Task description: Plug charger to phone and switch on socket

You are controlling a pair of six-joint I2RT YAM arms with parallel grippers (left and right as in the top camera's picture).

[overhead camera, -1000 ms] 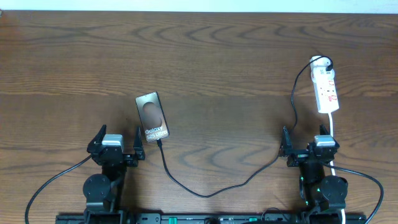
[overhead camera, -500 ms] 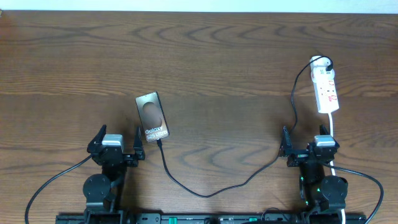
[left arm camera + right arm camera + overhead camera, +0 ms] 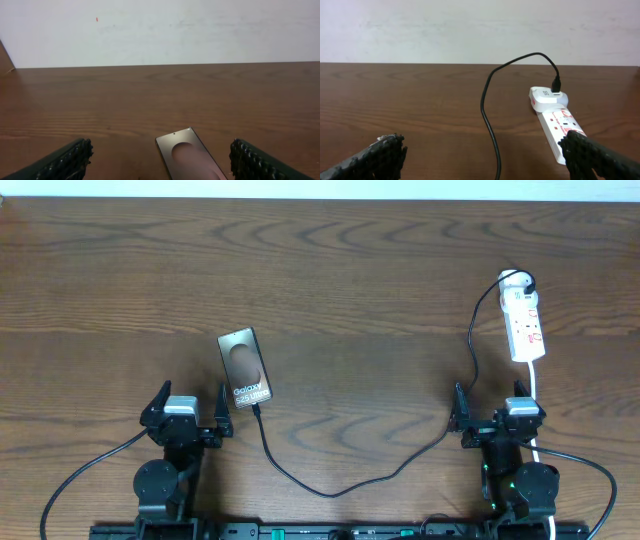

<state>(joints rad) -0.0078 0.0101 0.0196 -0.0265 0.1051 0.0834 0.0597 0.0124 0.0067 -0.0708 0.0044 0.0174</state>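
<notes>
- A brown wooden table (image 3: 360,270) runs back to a plain white wall (image 3: 200,30); everything sits on the wood.
- My left claw (image 3: 192,400) hovers at the near edge, spread wide and holding nothing, both fingers (image 3: 65,161) apart.
- The phone (image 3: 246,367) lies flat, face up, just ahead of that claw and slightly to its right.
- The charger (image 3: 330,488) meets the phone's near end. It looks seated, though I cannot tell if the tip is fully in. Its cable loops toward me, then climbs right to the far end of the socket.
- My right claw (image 3: 492,405) is also spread and empty, parked near the table edge.
- The socket (image 3: 525,322) lies ahead of it, slightly right, with its white cord (image 3: 537,385) trailing back beside that claw.
- I judge step 1 done or nearly so; step 2, the switch, remains.
- The next move calls for 1 right fingertip reaching forward and pressing down on the red switch, gently enough not to shove the strip.
</notes>
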